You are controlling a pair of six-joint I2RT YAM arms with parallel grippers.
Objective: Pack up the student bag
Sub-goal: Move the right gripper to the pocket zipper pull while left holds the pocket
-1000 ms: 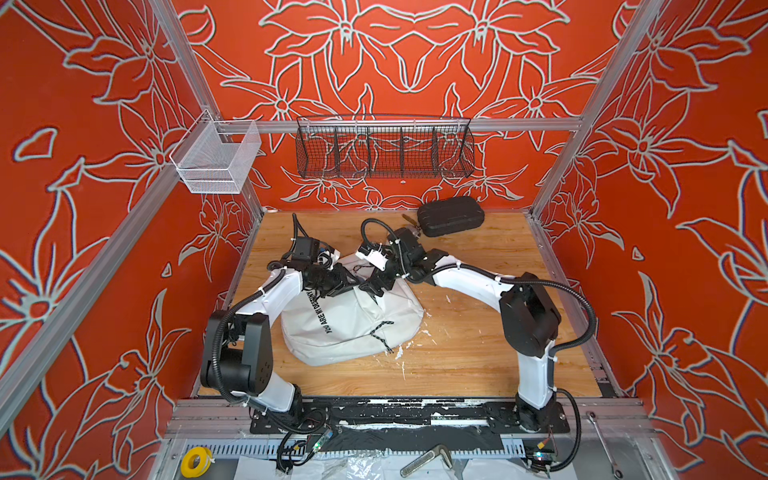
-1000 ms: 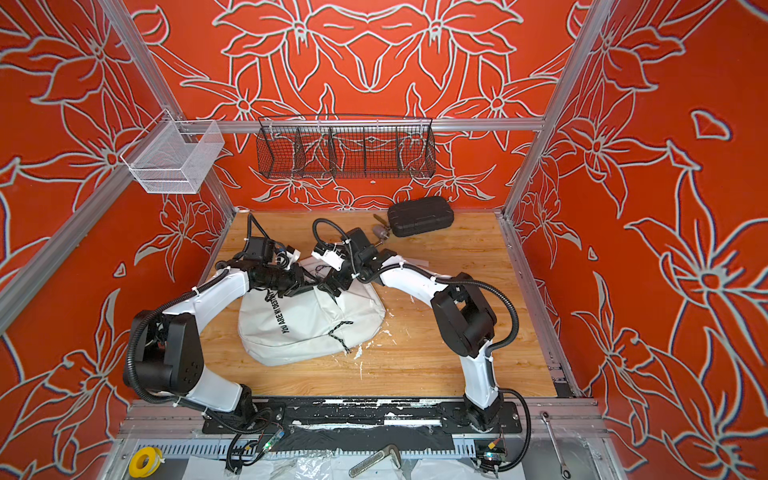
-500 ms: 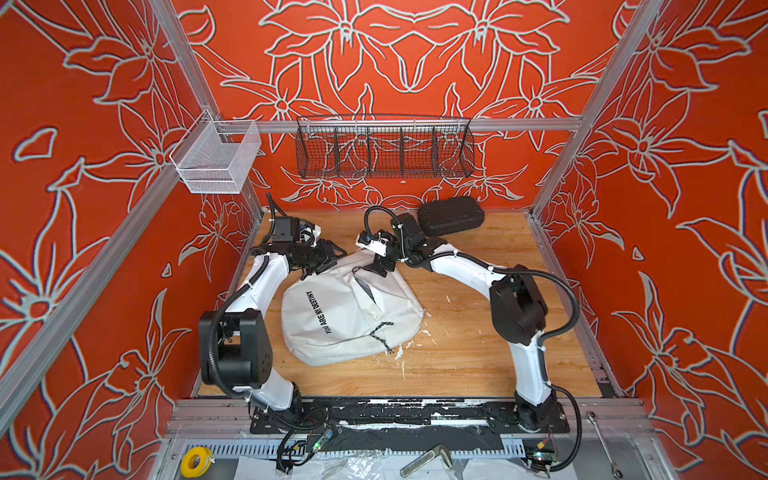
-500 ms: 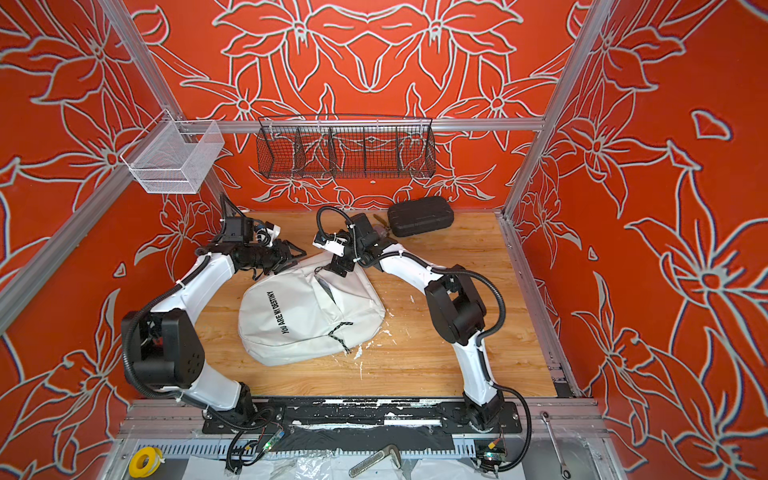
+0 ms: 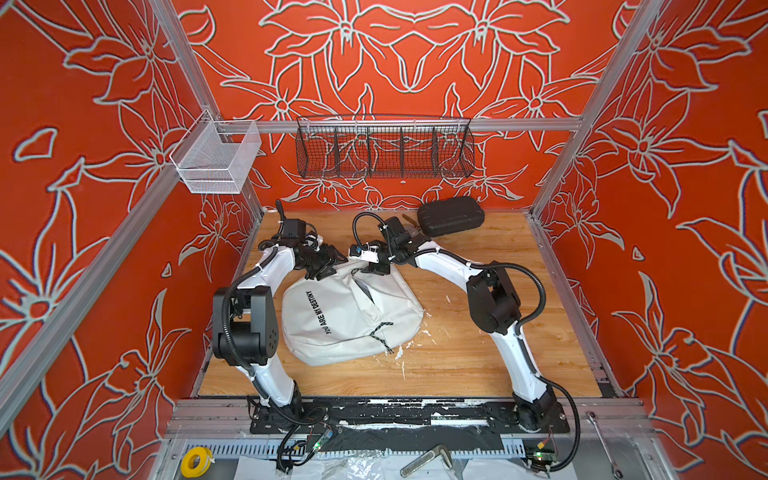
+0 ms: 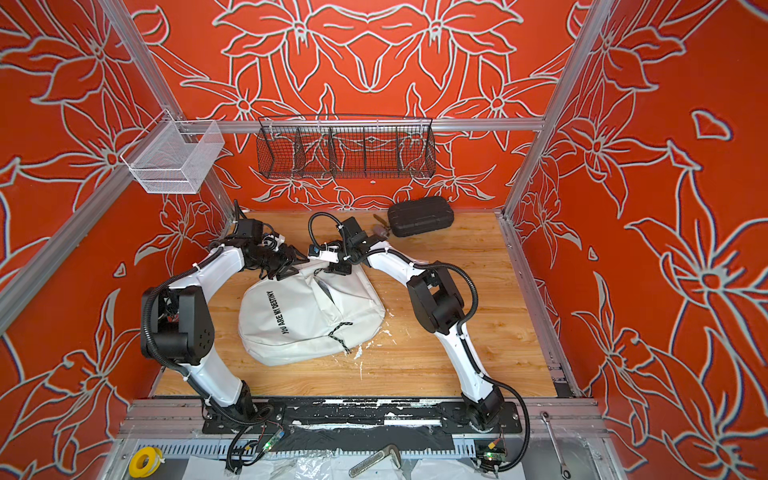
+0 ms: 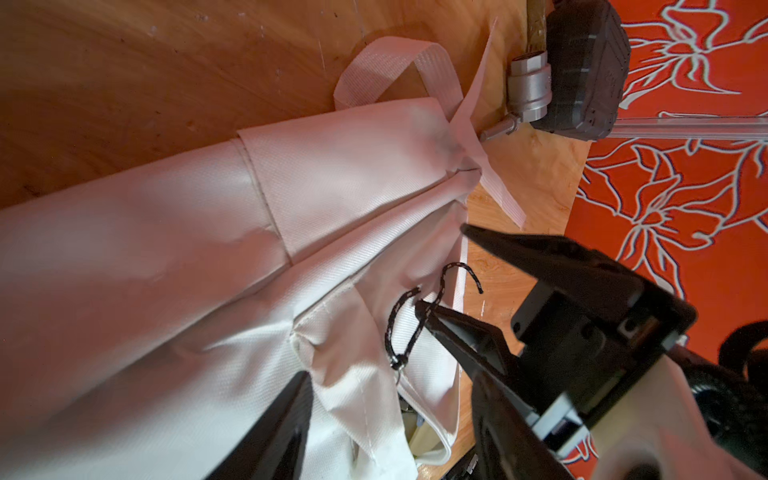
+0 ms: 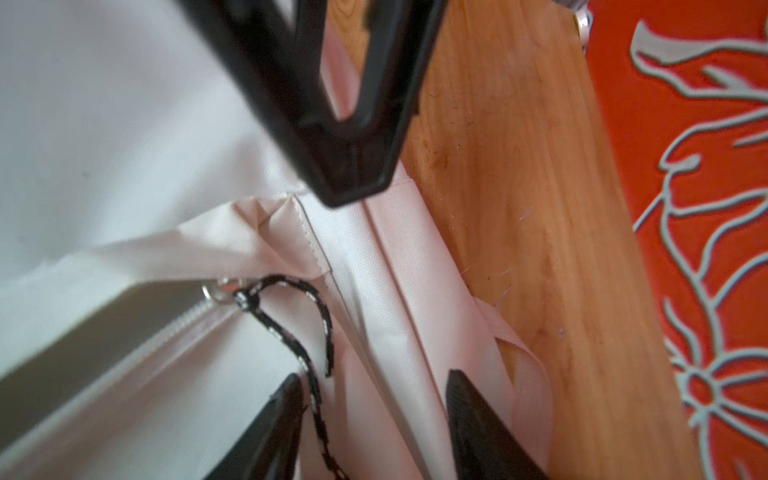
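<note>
We have the student bag (image 5: 345,320) lying flat on the bench (image 5: 478,365), centre-left in both top views, print side up. Its upper end sits under both sets of jaws.

In the left wrist view the left jaws are partly open, straddling a loose fold of bag fabric; we see no pinch. The right jaws are partly open too, tips apart over the bag's seam. The black zipper cord (image 7: 397,328) runs beside one tip, not clamped.

The bench is light wood planking, scuffed, with white flecks (image 5: 401,353) just off the bag's lower right edge. A black hard case (image 5: 451,216) sits at the back, upper centre, apart from the bag, with a silver metal fitting (image 7: 528,91) just beside its end.

The walls (image 5: 415,62) are orange-red with pale flower outlines, on an aluminium frame (image 5: 519,123). A black wire basket (image 5: 384,151) hangs on the back rail and a white mesh basket (image 5: 216,162) hangs upper left.

Along the bottom edge:
- black base plate (image 5: 415,415), paint chipped
- yellow tape roll (image 5: 193,462), lower left
- spanner (image 5: 602,444), lower right
</note>
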